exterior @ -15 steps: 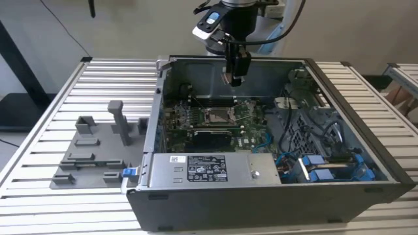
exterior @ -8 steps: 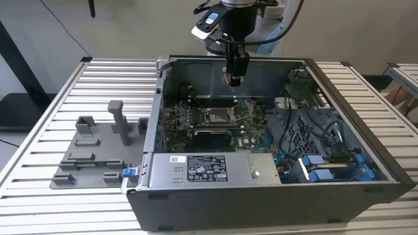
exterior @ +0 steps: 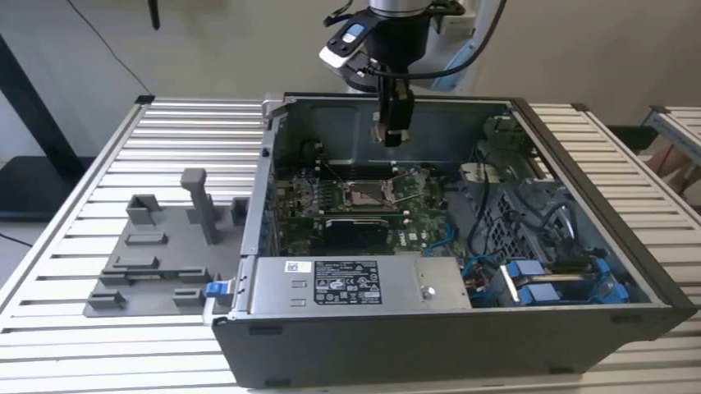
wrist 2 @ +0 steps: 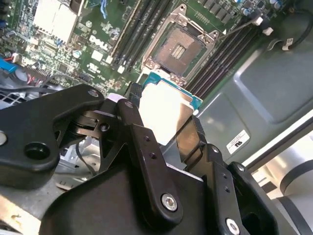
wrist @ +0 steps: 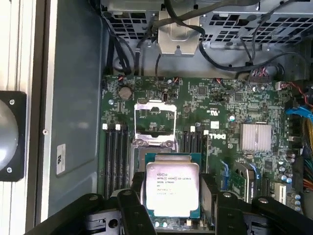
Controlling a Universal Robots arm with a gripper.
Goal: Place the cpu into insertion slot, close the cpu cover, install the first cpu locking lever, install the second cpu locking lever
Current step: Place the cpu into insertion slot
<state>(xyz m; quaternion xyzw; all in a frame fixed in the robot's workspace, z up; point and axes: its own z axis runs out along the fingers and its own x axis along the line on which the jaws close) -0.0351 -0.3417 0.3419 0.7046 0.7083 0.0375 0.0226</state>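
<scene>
The pincer (wrist: 172, 203) is grasping the cpu (wrist: 172, 183) by two opposite edges. It is hanging over the motherboard (wrist: 230, 105), seemingly just short of the open insertion slot (wrist: 154, 128).

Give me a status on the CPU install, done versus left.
Done: nothing seated; the square silvery-rimmed insertion slot shows its dark centre bare. In hand: the black gripper is shut on the flat square silver-topped cpu, held above the green motherboard. Left: seating the chip, then the closing and both locking steps.
</scene>
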